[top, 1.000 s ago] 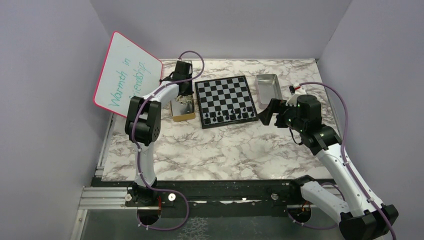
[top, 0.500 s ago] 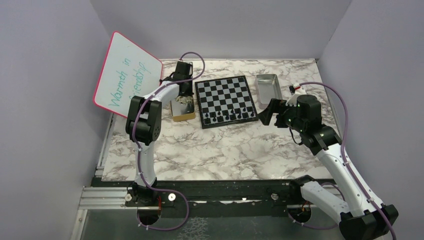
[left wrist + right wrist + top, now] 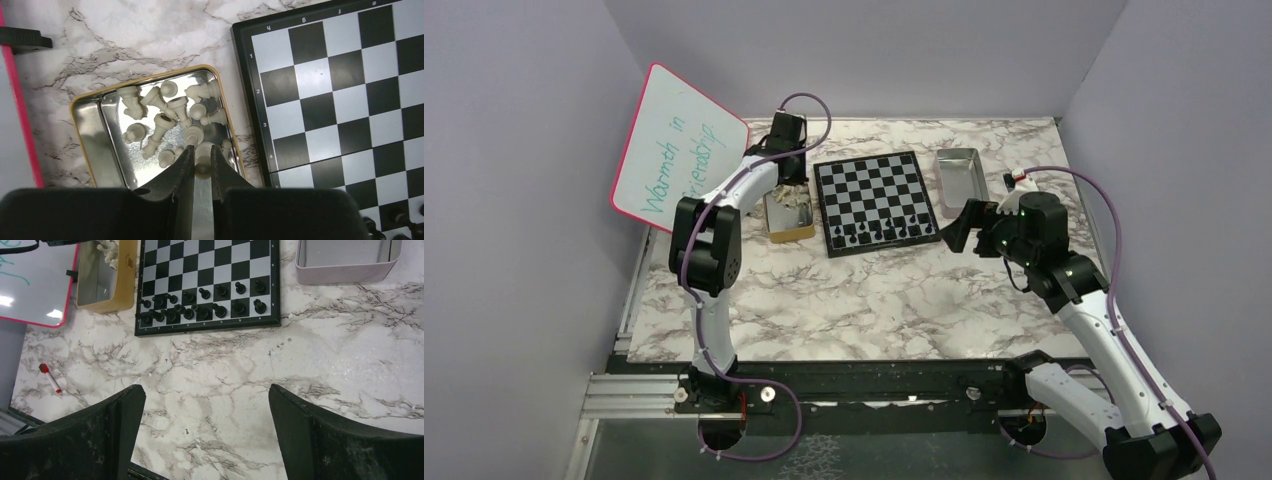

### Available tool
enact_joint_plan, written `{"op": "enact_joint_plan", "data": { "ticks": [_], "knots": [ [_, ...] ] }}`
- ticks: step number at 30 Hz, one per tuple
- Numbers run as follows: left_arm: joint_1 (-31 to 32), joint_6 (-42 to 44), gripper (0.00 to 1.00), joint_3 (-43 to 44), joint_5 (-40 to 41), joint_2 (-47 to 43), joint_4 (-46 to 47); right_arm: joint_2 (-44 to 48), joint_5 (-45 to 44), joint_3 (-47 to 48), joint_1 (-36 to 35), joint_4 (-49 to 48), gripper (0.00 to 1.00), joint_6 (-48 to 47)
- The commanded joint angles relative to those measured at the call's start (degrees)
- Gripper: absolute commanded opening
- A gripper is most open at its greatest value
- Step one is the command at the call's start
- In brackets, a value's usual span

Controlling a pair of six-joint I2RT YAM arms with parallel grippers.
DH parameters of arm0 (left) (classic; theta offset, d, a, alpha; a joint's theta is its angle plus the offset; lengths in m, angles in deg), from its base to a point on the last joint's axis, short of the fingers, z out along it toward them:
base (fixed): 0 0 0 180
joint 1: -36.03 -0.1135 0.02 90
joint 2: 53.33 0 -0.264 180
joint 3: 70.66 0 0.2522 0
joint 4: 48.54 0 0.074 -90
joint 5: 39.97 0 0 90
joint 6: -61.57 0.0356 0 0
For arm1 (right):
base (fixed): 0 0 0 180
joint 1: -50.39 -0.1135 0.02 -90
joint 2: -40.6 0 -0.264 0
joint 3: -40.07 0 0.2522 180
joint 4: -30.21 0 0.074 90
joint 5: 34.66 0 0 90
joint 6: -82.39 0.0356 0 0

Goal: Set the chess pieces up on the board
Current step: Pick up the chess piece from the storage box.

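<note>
Marbled tabletop (image 3: 874, 300) under board (image 3: 876, 200), lilac walls (image 3: 874, 50), whiteboard (image 3: 679, 150) left.

1. The left arm (image 3: 709, 250) has white link shells and black joint housings.
2. The right arm (image 3: 1089, 320) has the same colours.
3. A thin purple cable (image 3: 809, 100) runs along each arm.
4. The left fingers (image 3: 172, 187) are matte black and taper to narrow tips.
5. The right fingers (image 3: 100, 435) are black, with dusty grey marks.

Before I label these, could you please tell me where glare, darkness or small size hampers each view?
Left wrist: sharp, but the metal tray mirrors light around the pale pieces; left gripper, gripping one, featureless black. Right wrist: two glare spots on the whiteboard; right gripper dark. Top external: even light, black pieces tiny.
</note>
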Motion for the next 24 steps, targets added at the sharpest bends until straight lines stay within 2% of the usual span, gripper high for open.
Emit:
{"op": "enact_joint_plan", "data": {
  "ticks": [1,12,24],
  "knots": [
    [-0.17,-0.87,0.12,2.45,1.2,-5.46,-2.47,1.09,-0.33,-0.27,0.05,0.71,0.99,0.1],
    [1.88,-1.26,0.12,4.56,-3.26,-8.32,-5.64,3.04,-0.21,-2.81,0.09,0.68,0.99,0.11],
    [7.37,0.53,0.11,14.74,-0.67,0.7,-9.06,3.87,3.22,-3.22,0.07,0.27,0.99,-0.53]
  ]
}}
